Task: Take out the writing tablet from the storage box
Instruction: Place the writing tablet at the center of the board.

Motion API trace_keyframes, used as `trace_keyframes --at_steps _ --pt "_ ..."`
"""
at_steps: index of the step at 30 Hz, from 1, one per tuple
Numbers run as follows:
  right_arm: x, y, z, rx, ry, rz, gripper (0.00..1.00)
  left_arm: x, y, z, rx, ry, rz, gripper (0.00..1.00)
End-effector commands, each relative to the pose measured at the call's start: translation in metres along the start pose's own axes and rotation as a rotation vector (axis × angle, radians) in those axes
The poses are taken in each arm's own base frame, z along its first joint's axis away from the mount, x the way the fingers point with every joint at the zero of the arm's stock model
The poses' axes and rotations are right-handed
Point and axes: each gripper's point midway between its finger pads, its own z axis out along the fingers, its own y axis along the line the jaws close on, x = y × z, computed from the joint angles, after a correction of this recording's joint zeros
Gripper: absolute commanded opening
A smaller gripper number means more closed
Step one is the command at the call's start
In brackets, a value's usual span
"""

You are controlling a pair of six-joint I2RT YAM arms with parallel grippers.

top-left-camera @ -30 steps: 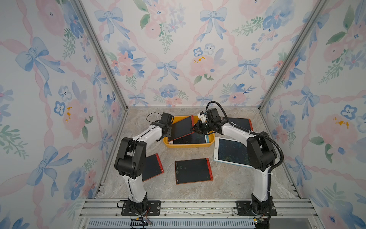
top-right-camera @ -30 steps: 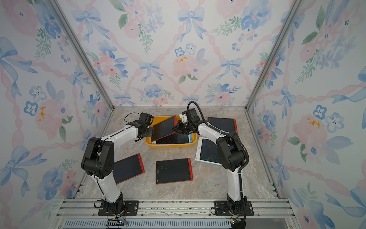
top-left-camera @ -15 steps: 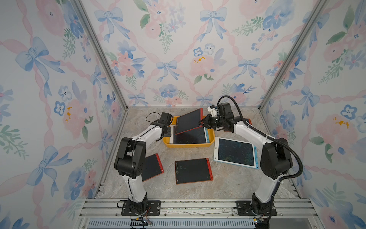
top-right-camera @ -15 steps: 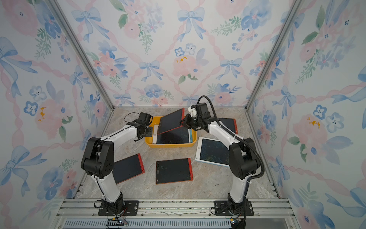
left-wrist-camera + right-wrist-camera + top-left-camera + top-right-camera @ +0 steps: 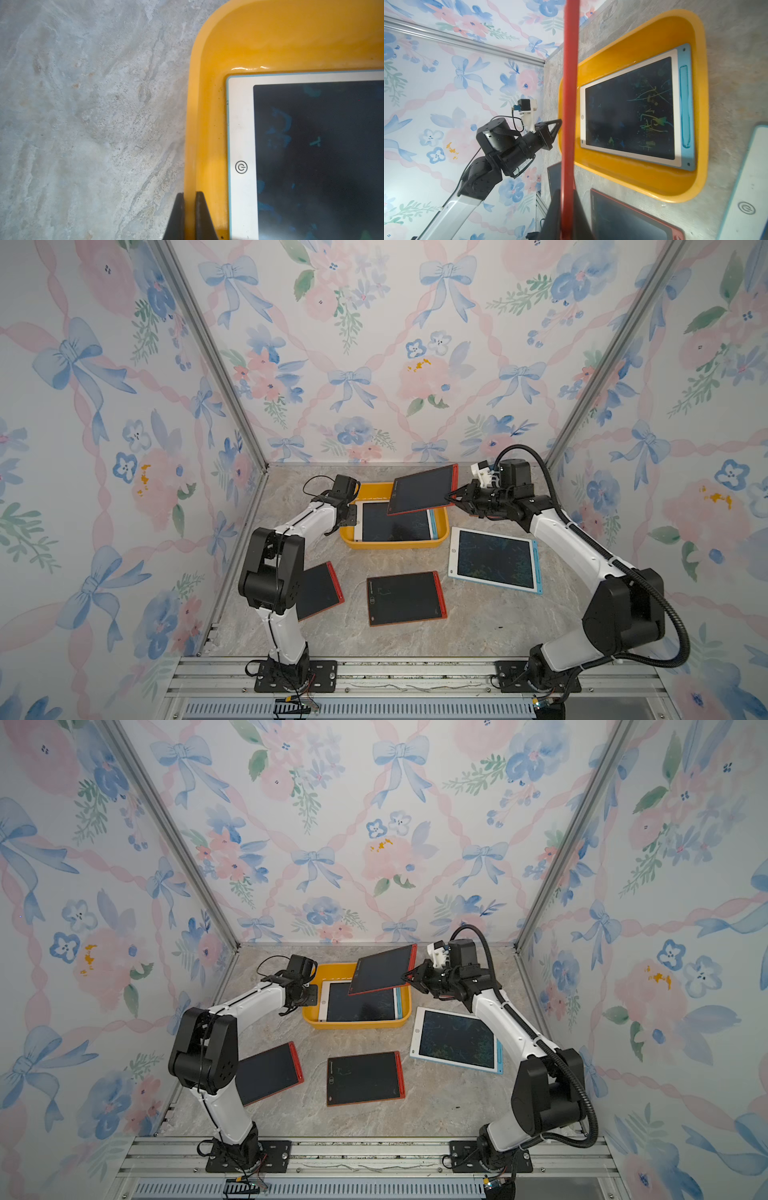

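The yellow-orange storage box (image 5: pixel 392 545) (image 5: pixel 357 1025) stands at the back middle of the table. My left gripper (image 5: pixel 353 514) (image 5: pixel 189 195) is shut on the box's left rim (image 5: pixel 207 104), one finger on each side of the wall. A red-framed writing tablet (image 5: pixel 422 494) (image 5: pixel 382 969) hangs tilted above the box's far right corner. My right gripper (image 5: pixel 451 497) (image 5: pixel 566 197) is shut on its right edge, and the wrist view shows that tablet edge-on (image 5: pixel 570 104). A white and blue writing tablet (image 5: pixel 395 526) (image 5: pixel 629 108) lies flat inside the box.
A white and blue tablet (image 5: pixel 494 560) lies on the table right of the box. A red tablet (image 5: pixel 405 597) lies in front of the box, and another red one (image 5: pixel 320 591) sits partly under my left arm. Patterned walls close in the back and sides.
My right gripper has lifted the red tablet up and to the right, from leaning in the box to hanging above it. My left gripper has stayed on the rim.
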Motion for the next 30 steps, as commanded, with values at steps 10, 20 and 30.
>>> trace_keyframes --at_steps 10,20,30 --pt "0.002 -0.03 -0.082 0.054 -0.056 0.066 0.01 -0.001 0.01 0.001 -0.021 0.006 -0.014 0.0" --pt "0.0 -0.046 -0.118 0.067 -0.125 0.103 0.0 0.002 0.008 0.003 -0.011 0.016 -0.017 0.0" --pt "-0.007 -0.057 -0.147 0.06 -0.189 0.134 0.01 0.002 0.008 0.002 -0.023 0.011 -0.013 0.0"
